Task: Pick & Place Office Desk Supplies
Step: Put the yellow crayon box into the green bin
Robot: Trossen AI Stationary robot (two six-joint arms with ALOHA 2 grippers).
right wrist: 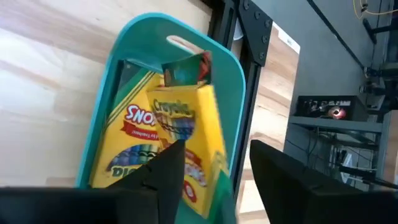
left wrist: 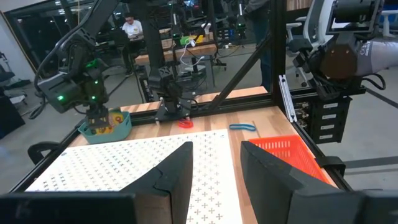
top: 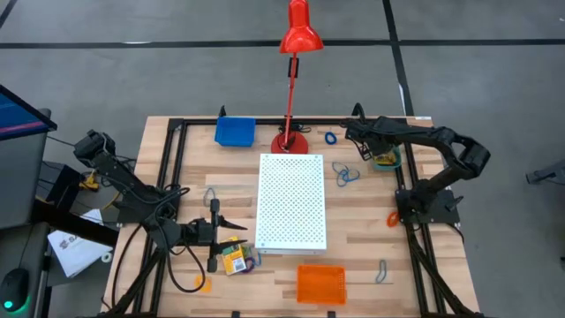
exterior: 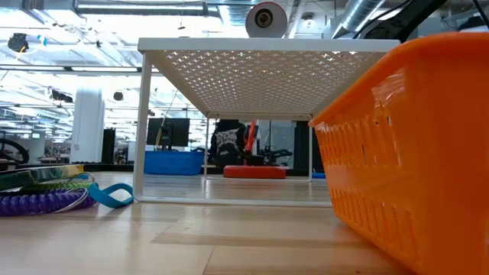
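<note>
In the high view my right gripper (top: 378,155) hovers over a teal tray (top: 387,162) at the table's far right. The right wrist view shows it open (right wrist: 214,177) above the tray (right wrist: 233,62). One yellow-and-green crayon box (right wrist: 121,146) lies flat in the tray. A second box (right wrist: 186,124) stands tilted on the first, flap end up, its lower end between my fingers. My left gripper (top: 214,234) is open (left wrist: 214,165) at the near left, beside another crayon box (top: 234,259) and a purple loop (top: 252,262) lying on the table. My right gripper points down from above, its fingers on either side of the tilted crayon box's lower end (right wrist: 199,180). A gap shows between the box and one finger (right wrist: 273,174). The other finger (right wrist: 165,174) overlaps the box's edge, and I cannot tell whether it touches.
The white perforated board (top: 291,201) stands mid-table on legs, with the red lamp (top: 291,132) behind it. A blue tray (top: 235,131) sits far left and an orange tray (top: 320,284) near centre. Blue loops (top: 346,174), an orange clip (top: 392,218) and a grey clip (top: 381,269) lie on the right.
</note>
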